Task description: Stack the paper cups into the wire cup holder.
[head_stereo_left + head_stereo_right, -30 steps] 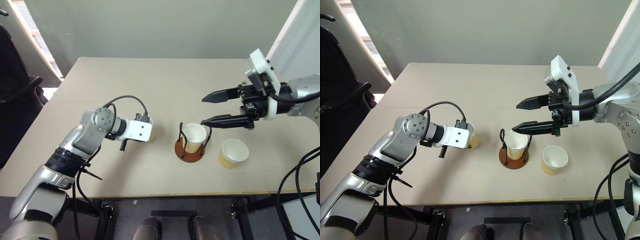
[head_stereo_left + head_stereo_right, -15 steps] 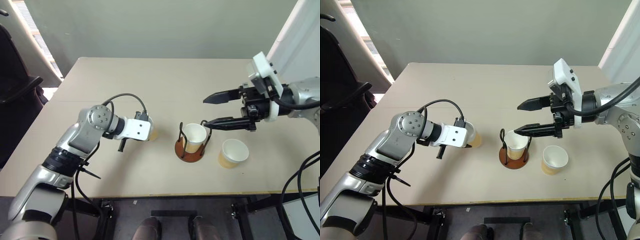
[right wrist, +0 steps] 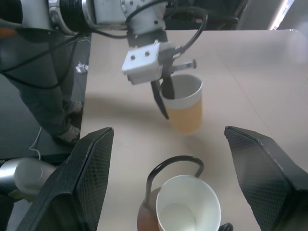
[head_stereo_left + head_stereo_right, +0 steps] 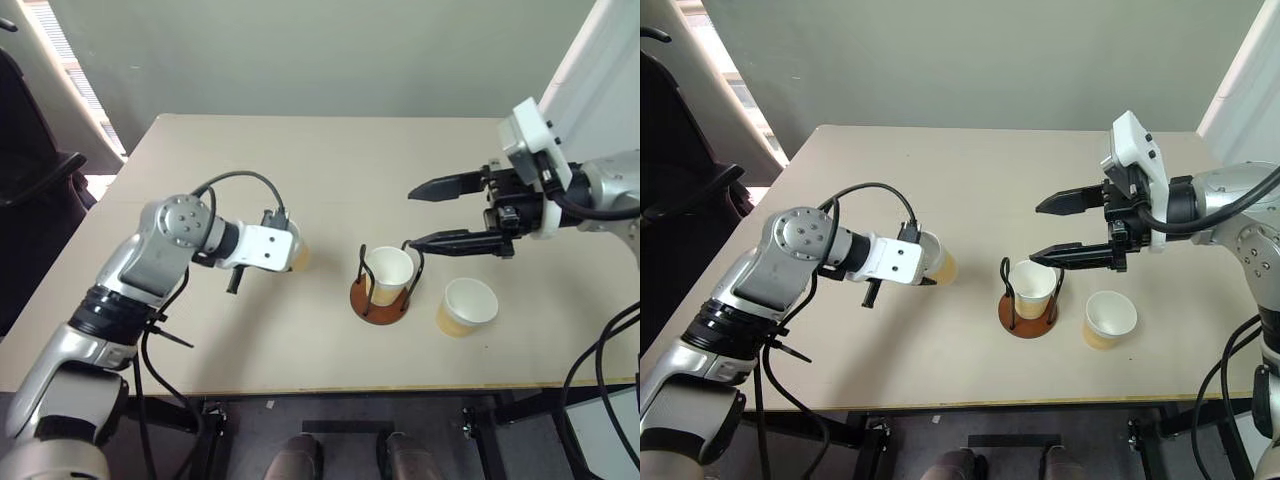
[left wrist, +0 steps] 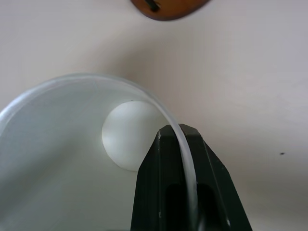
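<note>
A loose paper cup [image 4: 466, 306] stands upright nearest the front edge of the tan table [image 4: 300, 340], just beside the wire cup holder [image 4: 381, 291], on the side toward the robot's right arm. The holder, a reddish-brown disc with black wire hoops, already carries one cup [image 4: 388, 275], mouth up.

Just behind the holder and the loose cup, the right gripper [image 4: 435, 213] hangs above the table with its two black fingers spread wide and nothing between them, pointing across toward the other arm.

Out to the holder's other side, the left gripper [image 4: 923, 260] is clamped shut on the rim of the third cup [image 4: 936, 264], one finger [image 5: 185, 187] inside the wall and one outside. In the right wrist view that cup appears clear of the tabletop, with its long axis close to upright and its mouth up.

The coming move likely turns on that gap: the holder lies to the robot's right of the carried cup, well apart from it, so the left arm would have to swing the cup that way, bring it over the seated cup's open mouth, and keep it upright to nest. The loose cup sits closer to the idle right gripper.
</note>
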